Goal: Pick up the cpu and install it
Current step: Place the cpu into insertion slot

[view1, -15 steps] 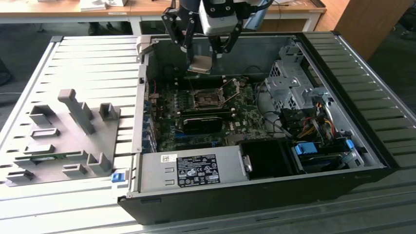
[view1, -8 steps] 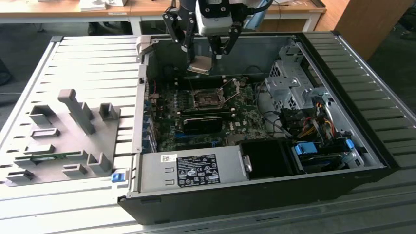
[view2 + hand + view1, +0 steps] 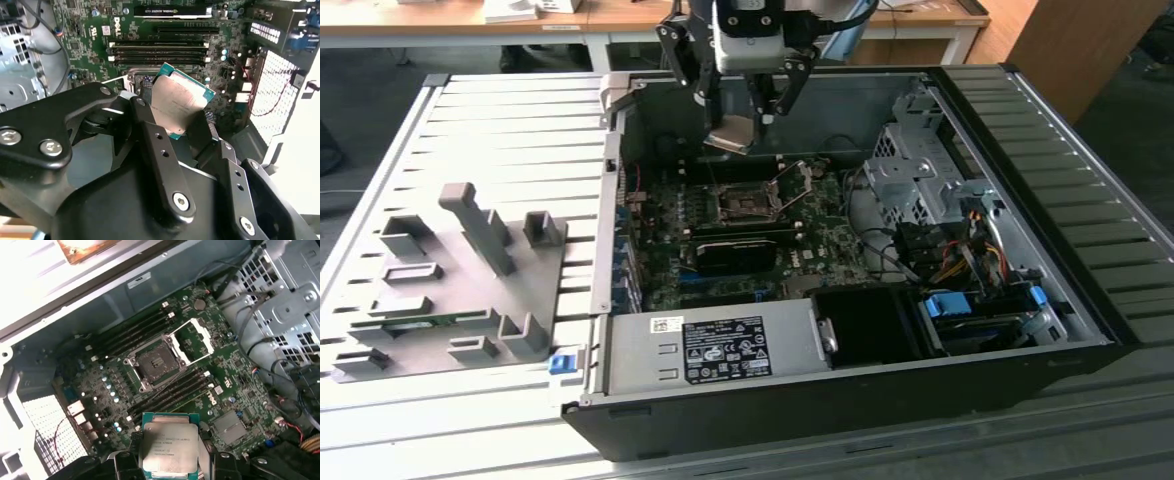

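Nearest in the exterior view, one slatted grey metal table (image 3: 494, 110) carries two items: one open black tower computer case (image 3: 854, 400) lying on its side, and, towards the exterior view's left and apart from the case, one grey moulded fixture tray with upright posts (image 3: 454, 290). Inside the case, at its near wall, sits one silver-grey box power supply with a printed label (image 3: 714, 350). Beyond it lies one green motherboard (image 3: 781, 255). On the motherboard is one black square socket (image 3: 744, 203) (image 3: 152, 365). In the first wrist view its metal frame (image 3: 192, 340) stands swung open, and two banks of long black memory slots (image 3: 170, 392) flank the socket, one on each side. One perforated grey metal drive cage (image 3: 921, 170) occupies the case's side towards the exterior view's right. Farthest, above the far part of the case, hangs one black two-fingered tool (image 3: 740, 118) (image 3: 175, 117) (image 3: 170, 465). It pinches by two opposite edges the one cpu, a flat square chip with a silver top and thin green rim (image 3: 731, 135) (image 3: 180, 97) (image 3: 169, 447). The cpu is tilted, held in the air, above the board and apart from the socket.
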You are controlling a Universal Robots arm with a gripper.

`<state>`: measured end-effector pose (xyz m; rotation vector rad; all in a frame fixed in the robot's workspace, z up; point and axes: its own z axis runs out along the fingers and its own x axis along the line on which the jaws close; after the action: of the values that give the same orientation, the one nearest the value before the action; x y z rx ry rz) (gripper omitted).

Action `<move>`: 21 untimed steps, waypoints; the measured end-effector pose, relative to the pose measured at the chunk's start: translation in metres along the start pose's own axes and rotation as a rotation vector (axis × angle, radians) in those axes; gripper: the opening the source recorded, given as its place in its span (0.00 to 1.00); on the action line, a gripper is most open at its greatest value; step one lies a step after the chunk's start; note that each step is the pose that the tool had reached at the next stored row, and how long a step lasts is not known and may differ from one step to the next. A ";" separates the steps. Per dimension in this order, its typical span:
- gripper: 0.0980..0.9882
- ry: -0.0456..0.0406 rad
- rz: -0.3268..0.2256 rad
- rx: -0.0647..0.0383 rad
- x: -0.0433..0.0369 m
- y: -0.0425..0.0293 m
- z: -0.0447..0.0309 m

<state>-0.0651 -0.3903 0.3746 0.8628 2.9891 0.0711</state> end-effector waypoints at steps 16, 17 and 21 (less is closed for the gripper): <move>0.48 -0.0108 0.206 0.003 0.0000 -0.0001 0.0010; 0.48 -0.0111 0.213 0.003 0.0000 -0.0001 0.0010; 0.48 -0.0128 0.244 0.004 0.0000 -0.0001 0.0013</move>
<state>-0.0651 -0.3904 0.3733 1.2182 2.8570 0.0648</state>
